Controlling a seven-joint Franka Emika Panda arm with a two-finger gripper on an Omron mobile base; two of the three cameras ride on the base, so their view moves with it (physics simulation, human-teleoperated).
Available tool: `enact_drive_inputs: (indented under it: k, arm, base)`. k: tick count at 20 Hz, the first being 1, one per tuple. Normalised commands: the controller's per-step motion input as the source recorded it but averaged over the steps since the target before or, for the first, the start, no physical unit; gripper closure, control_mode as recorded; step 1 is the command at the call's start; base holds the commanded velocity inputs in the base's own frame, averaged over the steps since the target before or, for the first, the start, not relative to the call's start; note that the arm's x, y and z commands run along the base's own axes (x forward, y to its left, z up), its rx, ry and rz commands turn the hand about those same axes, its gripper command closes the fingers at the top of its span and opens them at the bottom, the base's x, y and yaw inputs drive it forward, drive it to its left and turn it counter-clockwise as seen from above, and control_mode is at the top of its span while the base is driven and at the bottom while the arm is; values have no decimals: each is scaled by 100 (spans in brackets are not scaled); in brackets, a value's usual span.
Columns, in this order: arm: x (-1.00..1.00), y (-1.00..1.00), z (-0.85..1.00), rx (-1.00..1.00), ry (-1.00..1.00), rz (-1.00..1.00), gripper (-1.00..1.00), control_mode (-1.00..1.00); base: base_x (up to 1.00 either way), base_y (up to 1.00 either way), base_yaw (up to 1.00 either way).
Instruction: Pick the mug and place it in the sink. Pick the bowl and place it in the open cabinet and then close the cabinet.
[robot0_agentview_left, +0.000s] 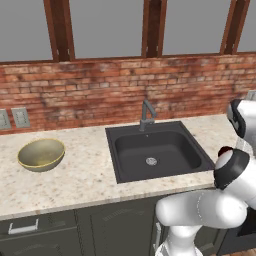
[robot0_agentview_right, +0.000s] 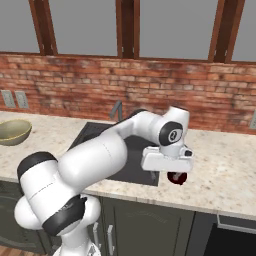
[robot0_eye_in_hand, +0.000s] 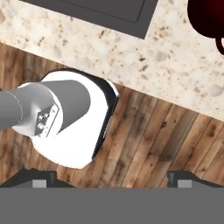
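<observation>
Mug (robot0_agentview_right: 178, 178) on the counter (robot0_agentview_right: 220, 170), unmarked, below the wide-open tool (robot0_agentview_right: 167, 173).

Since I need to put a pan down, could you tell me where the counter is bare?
Bare speckled beige stone counter lies between the wide olive-tan bowl and the dark charcoal rectangular sink. Right of the sink it is crowded: the small dark red mug sits under the open gripper.
</observation>
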Motion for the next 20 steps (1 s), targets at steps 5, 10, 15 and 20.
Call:
enact_drive_inputs:
  k: [5, 10, 15, 20]
  arm:
    - [16, -24, -29, 0, 0, 3, -100, -100]
    - [19, -22, -21, 0, 0, 3, -100, -100]
    - [27, -7, -25, 1, 0, 5, -100, -100]
    - [24, -11, -20, 3, 0, 8, -100, -100]
  base:
    - [0, 0, 0]
    - [0, 0, 0]
    - [0, 0, 0]
    - [0, 0, 0]
